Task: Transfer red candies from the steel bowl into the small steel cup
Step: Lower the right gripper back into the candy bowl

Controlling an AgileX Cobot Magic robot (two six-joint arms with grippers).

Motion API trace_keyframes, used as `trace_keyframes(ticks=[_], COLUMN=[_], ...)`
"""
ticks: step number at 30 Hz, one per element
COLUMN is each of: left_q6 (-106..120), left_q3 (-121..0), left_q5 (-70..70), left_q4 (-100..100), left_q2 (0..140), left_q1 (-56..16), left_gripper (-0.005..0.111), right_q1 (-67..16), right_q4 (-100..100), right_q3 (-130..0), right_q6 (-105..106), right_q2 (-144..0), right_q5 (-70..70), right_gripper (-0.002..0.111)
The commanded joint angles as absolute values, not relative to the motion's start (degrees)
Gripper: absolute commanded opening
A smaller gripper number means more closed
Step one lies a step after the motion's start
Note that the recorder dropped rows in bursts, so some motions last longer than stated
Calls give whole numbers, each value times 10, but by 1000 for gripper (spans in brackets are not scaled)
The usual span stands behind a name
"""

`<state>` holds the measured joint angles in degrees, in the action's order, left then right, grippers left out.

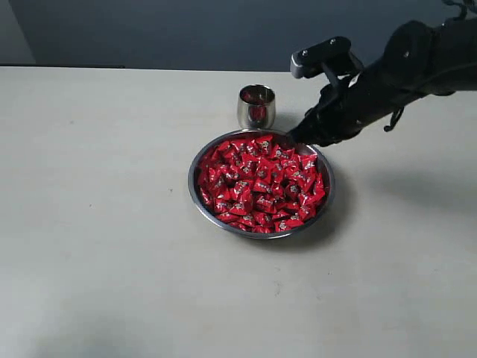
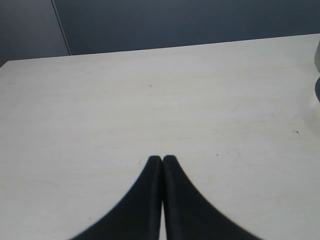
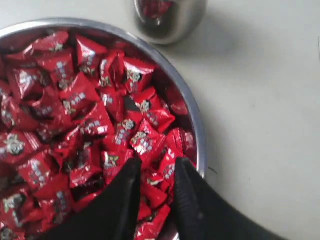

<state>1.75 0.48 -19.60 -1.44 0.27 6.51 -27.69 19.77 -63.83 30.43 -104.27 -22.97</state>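
Red candies [image 1: 258, 183], dozens, fill one bowl [image 1: 191, 185] by one cup [image 1: 249, 115]; half-parted right end effector [image 3: 157, 163] is above them, holding none.

Steel bowl [image 1: 191, 181] in exterior, right-wrist views

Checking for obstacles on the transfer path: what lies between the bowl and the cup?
Nothing; the cup stands right against the bowl's rim; the right wrist view shows it best.
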Motion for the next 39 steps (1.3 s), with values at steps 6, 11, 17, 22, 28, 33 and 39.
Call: trace_keyframes(ticks=[6,11,17,22,28,33,39], left_q6=[17,17,17,17,17,17,17], left_q3=[0,0,0,0,0,0,0], left_q5=[-193,-193,-193,-193,-193,-193,-193], left_q4=[-16,-16,-16,-16,-16,-16,-16], left_q2=[0,0,0,0,0,0,0], left_q1=[62,62,62,62,62,62,62], left_gripper=[0,0,0,0,0,0,0], right_q1=[-275,-275,-275,-275,-275,-275,-275], right_q4=[252,415,562,562,557,555,552], right_q3=[-589,-589,-592,-592,-592,-592,-592], right_q6=[422,597,753,753,753,753,753], right_q2=[-1040,-1043,-1043,-1044,-1047,-1057,-1081], right_q5=[-202,-221,-281,-288,-295,-296,-296], right_gripper=[24,24,24,24,24,24,24])
